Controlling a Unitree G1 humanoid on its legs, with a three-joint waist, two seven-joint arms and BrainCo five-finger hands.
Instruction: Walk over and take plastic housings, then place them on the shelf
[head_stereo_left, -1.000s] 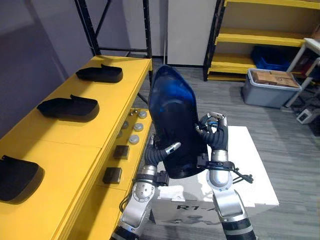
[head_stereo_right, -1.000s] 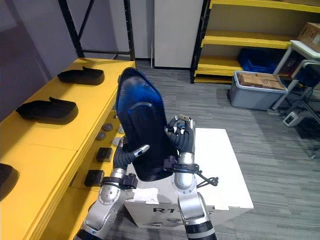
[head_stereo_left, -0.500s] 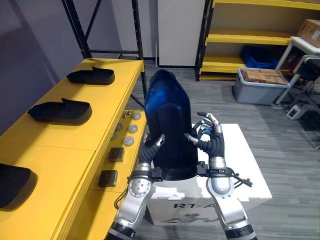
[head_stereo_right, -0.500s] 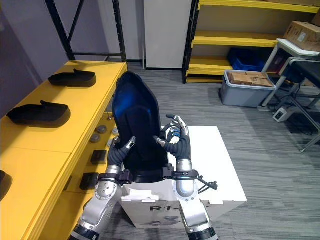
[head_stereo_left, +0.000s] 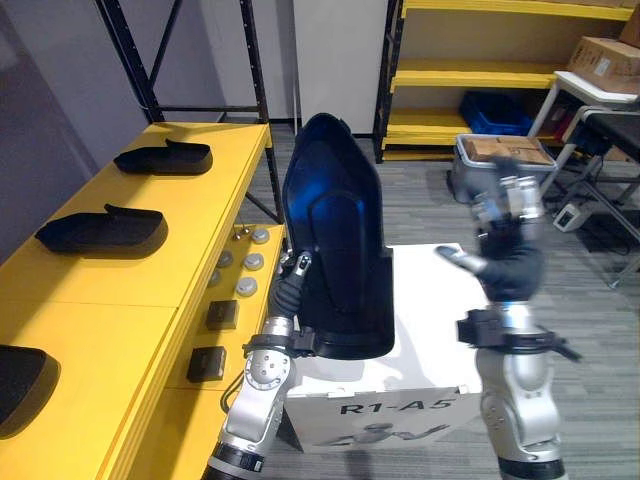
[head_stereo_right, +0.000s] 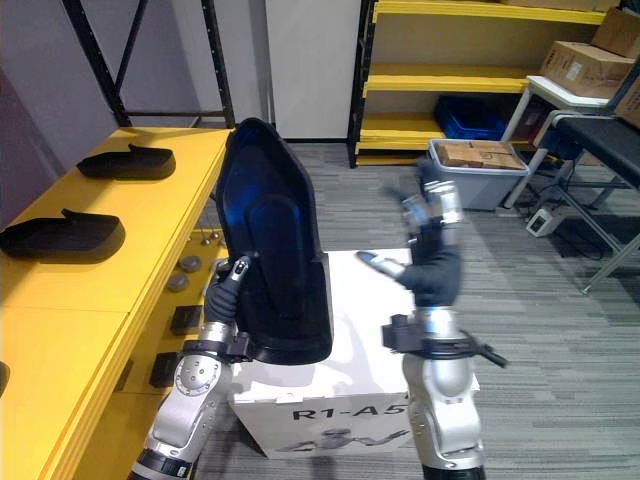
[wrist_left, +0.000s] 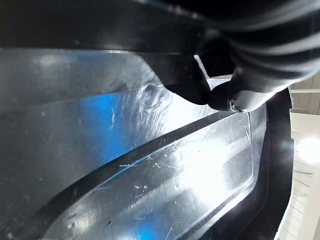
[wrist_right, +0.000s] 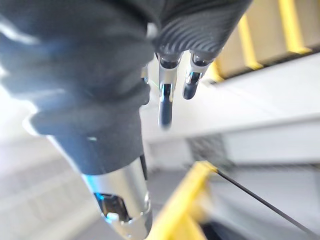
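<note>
Grey plank flooring (head_stereo_left: 430, 210) runs back to yellow racking (head_stereo_left: 480, 72). Along the robot's left stretches a yellow shelf (head_stereo_left: 130, 290) bearing three low black housings (head_stereo_left: 100, 230), well apart in a row. Directly ahead sits a white box (head_stereo_left: 425, 320). Above its left part a large black plastic housing (head_stereo_left: 338, 250) stands upright, glossy with a blue sheen. The left hand (head_stereo_left: 288, 292) grips its lower left edge, clamped round the rim. The right hand (head_stereo_left: 505, 240) is raised over the box's right side, apart from the housing, fingers loosely spread, holding nothing. A grey tote (head_stereo_left: 480, 180) stands by the racking. Small round caps (head_stereo_left: 246, 287) and dark blocks (head_stereo_left: 206, 362) lie on the shelf's lower ledge.
</note>
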